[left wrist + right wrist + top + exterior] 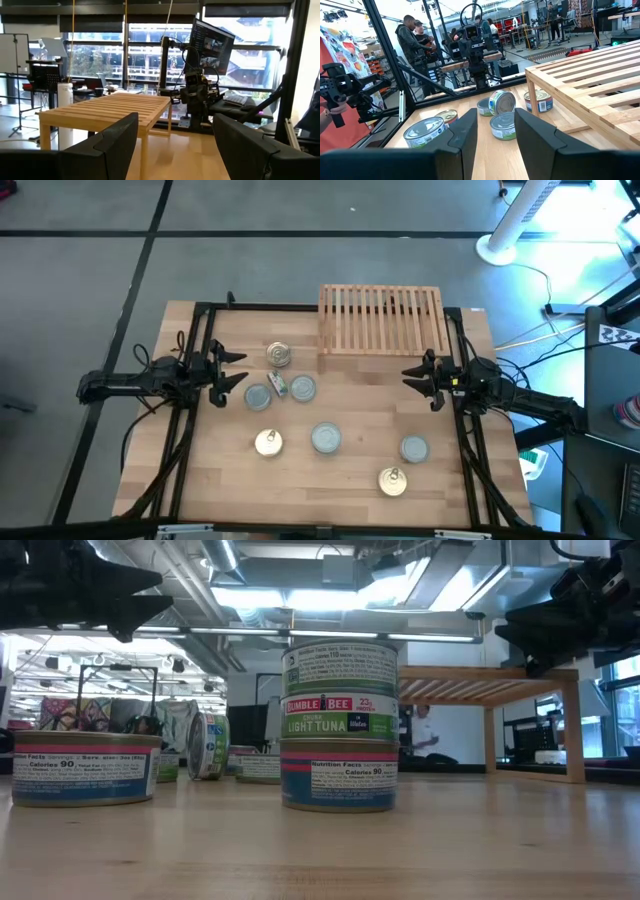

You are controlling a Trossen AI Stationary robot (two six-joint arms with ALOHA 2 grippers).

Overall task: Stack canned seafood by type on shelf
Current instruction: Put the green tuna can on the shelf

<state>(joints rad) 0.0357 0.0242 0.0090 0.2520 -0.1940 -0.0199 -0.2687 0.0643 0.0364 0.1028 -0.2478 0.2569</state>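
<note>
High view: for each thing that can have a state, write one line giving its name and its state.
shelf: standing at the table's far edge, no can on top.
tipped can: lying on its side on the table, among the left group of cans.
other cans: upright on the table, none on the shelf.
left gripper: open, empty, beside the left group of cans.
right gripper: open, empty, near the shelf.

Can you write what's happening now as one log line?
stage: start | small round tins: on table | light-wood slatted shelf: empty | left gripper: open, waiting | right gripper: open, waiting
</note>
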